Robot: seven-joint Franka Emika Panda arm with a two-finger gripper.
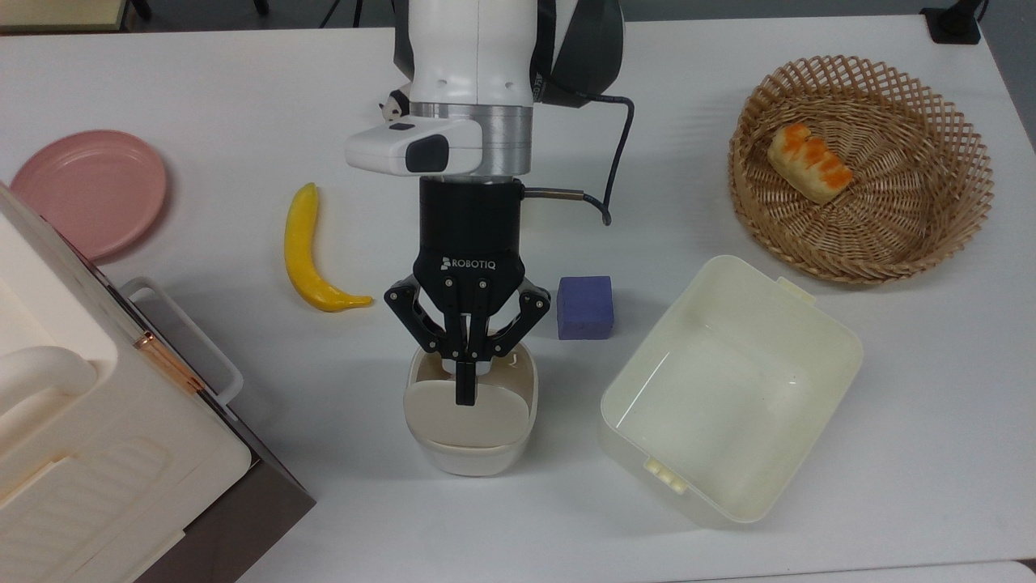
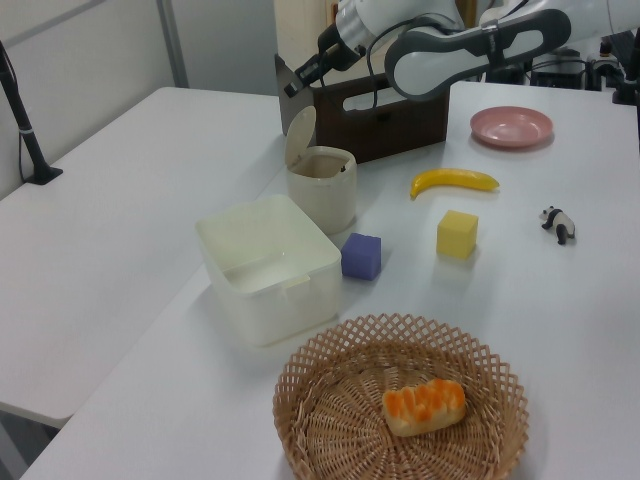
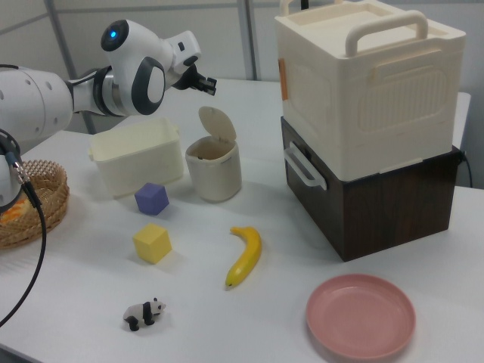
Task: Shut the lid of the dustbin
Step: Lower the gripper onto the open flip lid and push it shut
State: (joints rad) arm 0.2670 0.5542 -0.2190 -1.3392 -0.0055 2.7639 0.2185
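Note:
The small cream dustbin [image 1: 469, 457] stands on the white table in front of the arm. Its beige-grey lid [image 1: 477, 421] is hinged up, upright at the bin's far side in the left view [image 2: 298, 128] and in the right view [image 3: 217, 124]. My gripper [image 1: 464, 393] hangs above the lid's top edge with its fingers shut and nothing between them. The left view puts the gripper [image 2: 289, 91] a short gap above the lid, not touching it. In the right view the gripper [image 3: 209, 85] is above the dustbin [image 3: 214, 172].
A purple block [image 1: 585, 308] and a large cream tub [image 1: 817, 320] lie to the top view's right of the bin. A banana [image 1: 312, 259], a pink plate [image 1: 89, 190] and the big drawer box [image 1: 81, 453] are at its left. A wicker basket [image 1: 971, 154] and yellow block [image 2: 457, 234] stand farther off.

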